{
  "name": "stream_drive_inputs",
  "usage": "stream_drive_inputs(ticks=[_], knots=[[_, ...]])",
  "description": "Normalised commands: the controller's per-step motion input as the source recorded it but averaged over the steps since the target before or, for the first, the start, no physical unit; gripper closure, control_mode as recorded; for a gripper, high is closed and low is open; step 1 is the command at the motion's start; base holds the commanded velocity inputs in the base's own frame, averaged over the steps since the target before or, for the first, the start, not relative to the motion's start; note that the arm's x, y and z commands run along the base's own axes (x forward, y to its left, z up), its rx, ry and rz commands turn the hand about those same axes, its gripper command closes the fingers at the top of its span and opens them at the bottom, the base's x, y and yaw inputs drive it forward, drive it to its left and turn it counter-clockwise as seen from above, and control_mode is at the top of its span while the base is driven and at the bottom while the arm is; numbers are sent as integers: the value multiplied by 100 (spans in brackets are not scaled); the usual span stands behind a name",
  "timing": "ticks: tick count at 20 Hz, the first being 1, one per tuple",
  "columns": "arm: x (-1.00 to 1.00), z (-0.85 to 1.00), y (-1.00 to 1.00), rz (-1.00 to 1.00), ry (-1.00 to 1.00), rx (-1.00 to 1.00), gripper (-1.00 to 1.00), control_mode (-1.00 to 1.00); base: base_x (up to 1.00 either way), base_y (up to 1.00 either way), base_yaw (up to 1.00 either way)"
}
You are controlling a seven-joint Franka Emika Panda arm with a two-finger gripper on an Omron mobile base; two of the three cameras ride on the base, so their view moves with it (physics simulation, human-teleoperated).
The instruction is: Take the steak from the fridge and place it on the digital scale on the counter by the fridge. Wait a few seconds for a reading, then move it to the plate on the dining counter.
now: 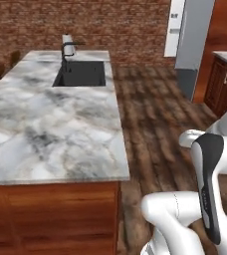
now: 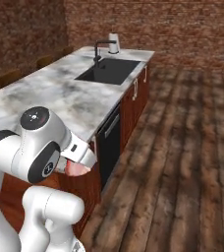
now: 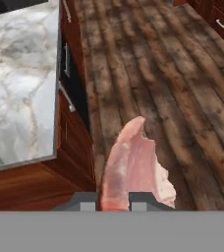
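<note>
End effector clamped on steak, off tabletop edge at 10 o'clock. Lift above rim before swinging over; plate unseen.

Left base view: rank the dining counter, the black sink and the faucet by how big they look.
Largest to smallest, as they look:
1. dining counter
2. sink
3. faucet
The counter's near end lies closer to the camera, but the sink sits set into it, so the order holds.

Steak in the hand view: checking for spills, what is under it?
Under the steak held by the gripper lies wooden floor; the boards directly beneath are covered.
</note>
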Motion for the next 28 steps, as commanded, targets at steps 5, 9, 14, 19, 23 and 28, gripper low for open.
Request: stream_drive_inputs(ticks=[5, 9, 14, 19, 23, 28], knots=[[0, 0, 0, 0, 0, 0, 100, 100, -5, 100, -39], [0, 0, 0, 0, 0, 0, 100, 100, -14, 100, -39], [0, 0, 0, 0, 0, 0, 100, 100, -24, 100, -37], [0, 0, 0, 0, 0, 0, 100, 100, -35, 100, -37], [0, 0, 0, 0, 0, 0, 100, 100, -54, 100, -38], [0, 0, 0, 0, 0, 0, 100, 100, -62, 100, -38]])
